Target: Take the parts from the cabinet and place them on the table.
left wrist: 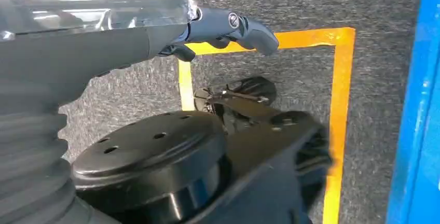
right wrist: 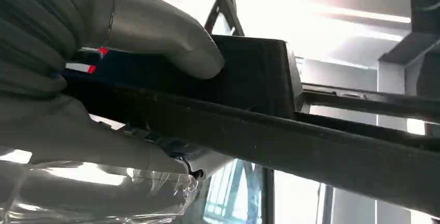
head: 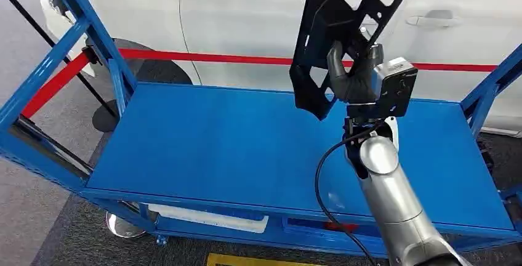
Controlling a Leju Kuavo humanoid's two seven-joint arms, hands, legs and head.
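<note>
My right hand [head: 351, 72] grips a large black openwork plastic part [head: 332, 26], holding it upright above the blue table top [head: 209, 149], right of its middle. The part's lower corner hangs well above the surface. Close up in the right wrist view, the thumb [right wrist: 161, 35] presses on a black bar of the part [right wrist: 270, 130], with my right hand [right wrist: 67, 94] wrapped around it. In the left wrist view my left hand [left wrist: 228, 29] hangs over grey carpet with nothing in it, fingers loosely extended.
The blue table has slanted blue frame posts [head: 92, 38] at its left end and another at the right edge [head: 492, 87]. A white car [head: 246, 13] and a red barrier strip [head: 203, 58] stand behind it. Yellow floor tape [left wrist: 340, 110] marks the carpet.
</note>
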